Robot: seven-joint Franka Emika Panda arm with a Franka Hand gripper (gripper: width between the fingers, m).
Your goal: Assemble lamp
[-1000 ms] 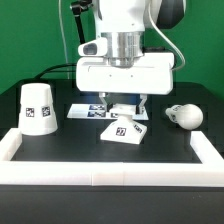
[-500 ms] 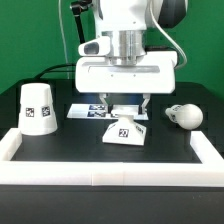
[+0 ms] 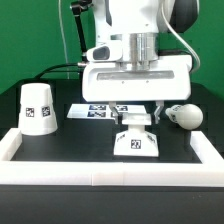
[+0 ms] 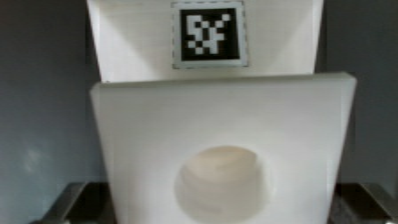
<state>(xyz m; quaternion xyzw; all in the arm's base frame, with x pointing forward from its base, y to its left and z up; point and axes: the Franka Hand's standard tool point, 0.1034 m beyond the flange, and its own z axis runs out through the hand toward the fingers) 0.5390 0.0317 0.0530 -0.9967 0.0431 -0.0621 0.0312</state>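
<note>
Since half a second earlier, the gripper (image 3: 136, 120) and the lamp base (image 3: 136, 145) had shifted together toward the exterior view's right and nearer to the camera, drawing away from the marker board (image 3: 100, 110). We saw the two fingers clamped on the base's left and right sides. The wrist view showed the white plate with its round hole sitting between the dark fingertips. The base stood upright with its tagged face toward the exterior camera, near the white border rail (image 3: 90, 170). We could not tell whether its near edge touched the black table (image 3: 70, 140). The tapered shade (image 3: 37, 108) stood at the exterior view's left, well apart from the base. The round-headed bulb (image 3: 183, 115) lay on the table at the exterior view's right, clear of the base.
</note>
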